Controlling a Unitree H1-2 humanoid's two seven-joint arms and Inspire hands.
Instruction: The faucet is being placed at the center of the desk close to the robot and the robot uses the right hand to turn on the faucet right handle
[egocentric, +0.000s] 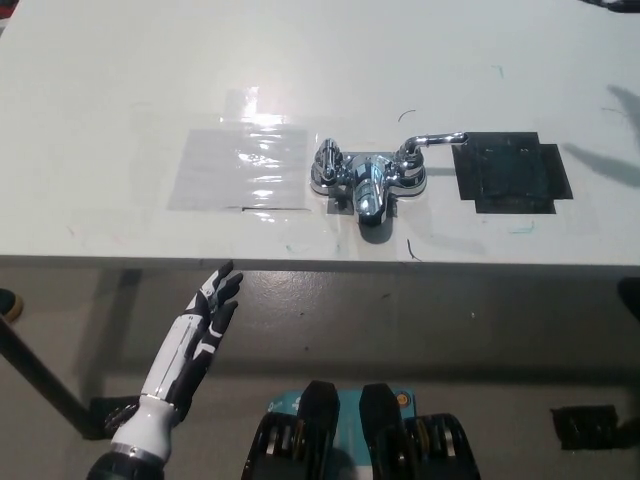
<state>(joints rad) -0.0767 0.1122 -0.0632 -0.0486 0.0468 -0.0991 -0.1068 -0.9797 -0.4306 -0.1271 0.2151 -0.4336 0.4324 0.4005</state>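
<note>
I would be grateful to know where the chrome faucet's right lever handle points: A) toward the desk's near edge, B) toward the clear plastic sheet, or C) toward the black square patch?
C: the chrome faucet's right lever handle stretches sideways, its tip just short of the black square patch.

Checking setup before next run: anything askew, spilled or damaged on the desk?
Nothing spilled or damaged. The chrome two-handle faucet sits square; its right lever points sideways toward the black square patch, unlike the left handle. White left robot hand rests open below the white desk edge.
</note>
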